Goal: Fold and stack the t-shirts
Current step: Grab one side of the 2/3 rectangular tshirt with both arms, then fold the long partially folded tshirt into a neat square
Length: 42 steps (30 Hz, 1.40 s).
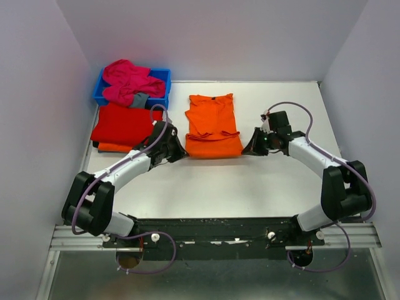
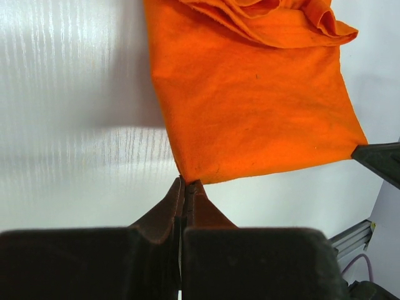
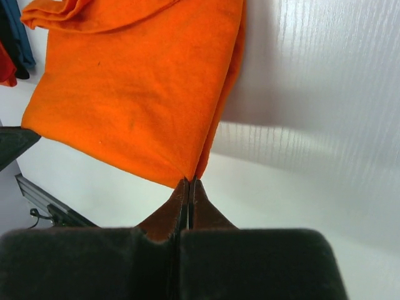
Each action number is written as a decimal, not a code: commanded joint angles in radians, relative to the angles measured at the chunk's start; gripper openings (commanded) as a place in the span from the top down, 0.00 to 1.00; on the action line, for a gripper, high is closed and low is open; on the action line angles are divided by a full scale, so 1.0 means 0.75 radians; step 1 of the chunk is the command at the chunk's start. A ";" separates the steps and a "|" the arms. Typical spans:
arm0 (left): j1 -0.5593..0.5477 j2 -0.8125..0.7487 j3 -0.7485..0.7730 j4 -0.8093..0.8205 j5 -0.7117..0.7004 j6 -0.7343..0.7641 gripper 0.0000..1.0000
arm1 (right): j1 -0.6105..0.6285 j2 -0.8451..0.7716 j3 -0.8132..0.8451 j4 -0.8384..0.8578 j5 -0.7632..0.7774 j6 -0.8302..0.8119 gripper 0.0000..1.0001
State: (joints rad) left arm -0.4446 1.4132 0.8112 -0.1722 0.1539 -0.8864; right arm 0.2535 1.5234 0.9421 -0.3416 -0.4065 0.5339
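Pinching the orange t-shirt (image 1: pixel 212 128) by its near corners with my left pincer (image 2: pixel 185 183) and right pincer (image 3: pixel 189 181). The red t-shirt (image 1: pixel 122 123) and the orange one under it look folded; pink t-shirts (image 1: pixel 128 81) not done yet.

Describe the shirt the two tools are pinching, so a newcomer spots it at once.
On the white table, look mid-way, right of the blue bin. The orange t-shirt lies alone, near corners pinched by left tool and right tool; the red shirt sits on a stack.

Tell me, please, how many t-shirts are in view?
5: orange t-shirt mid-table; red t-shirt folded at left; second orange t-shirt peeking from under it; dark grey t-shirt and pink t-shirt heaped in the blue bin, perhaps hiding more.
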 commanded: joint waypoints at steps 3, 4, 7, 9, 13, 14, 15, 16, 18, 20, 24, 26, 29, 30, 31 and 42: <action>0.004 -0.082 0.086 -0.130 -0.013 0.038 1.00 | -0.003 -0.082 0.065 -0.123 -0.019 -0.006 0.99; 0.002 -0.082 0.141 -0.171 -0.021 0.055 1.00 | -0.003 -0.086 0.132 -0.170 -0.012 -0.014 0.99; 0.004 -0.086 0.351 -0.304 -0.052 0.104 1.00 | -0.003 -0.106 0.343 -0.307 0.026 -0.021 0.99; 0.002 -0.105 0.438 -0.355 -0.060 0.114 1.00 | -0.001 -0.139 0.427 -0.358 0.033 -0.025 0.99; -0.008 -0.178 0.351 -0.349 -0.029 0.098 1.00 | -0.003 -0.207 0.342 -0.351 -0.008 -0.014 0.99; -0.015 -0.207 0.295 -0.337 -0.021 0.088 1.00 | -0.003 -0.227 0.274 -0.326 -0.020 -0.008 0.99; -0.025 -0.239 0.222 -0.315 -0.015 0.075 1.00 | -0.003 -0.248 0.199 -0.300 -0.035 0.002 0.99; -0.037 -0.270 0.142 -0.288 -0.007 0.055 1.00 | -0.003 -0.276 0.131 -0.271 -0.057 0.012 0.99; -0.064 -0.332 0.009 -0.249 0.028 0.018 1.00 | -0.003 -0.333 -0.016 -0.203 -0.114 0.037 0.99; -0.113 -0.411 -0.097 -0.237 0.018 -0.025 1.00 | -0.001 -0.393 -0.139 -0.166 -0.151 0.047 0.99; -0.288 -0.532 -0.261 -0.216 -0.019 -0.141 1.00 | -0.001 -0.534 -0.284 -0.207 -0.133 0.033 0.99; -0.344 -0.569 -0.308 -0.212 -0.021 -0.184 1.00 | -0.001 -0.599 -0.327 -0.240 -0.125 0.029 0.99; -0.362 -0.622 -0.307 -0.245 -0.052 -0.195 1.00 | -0.001 -0.673 -0.346 -0.266 -0.100 0.035 0.99; -0.362 -0.628 -0.286 -0.259 -0.078 -0.185 1.00 | -0.001 -0.681 -0.330 -0.275 -0.080 0.037 0.99; -0.360 -0.630 -0.252 -0.275 -0.097 -0.170 1.00 | -0.001 -0.677 -0.309 -0.275 -0.066 0.041 0.99; -0.119 -0.304 0.125 -0.269 0.016 0.020 1.00 | -0.005 -0.257 0.189 -0.285 0.096 0.047 0.99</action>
State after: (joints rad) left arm -0.6178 1.1046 0.8368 -0.3828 0.1314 -0.9382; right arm 0.2543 1.2106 0.9482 -0.5526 -0.3897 0.5678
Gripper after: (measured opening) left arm 0.025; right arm 0.012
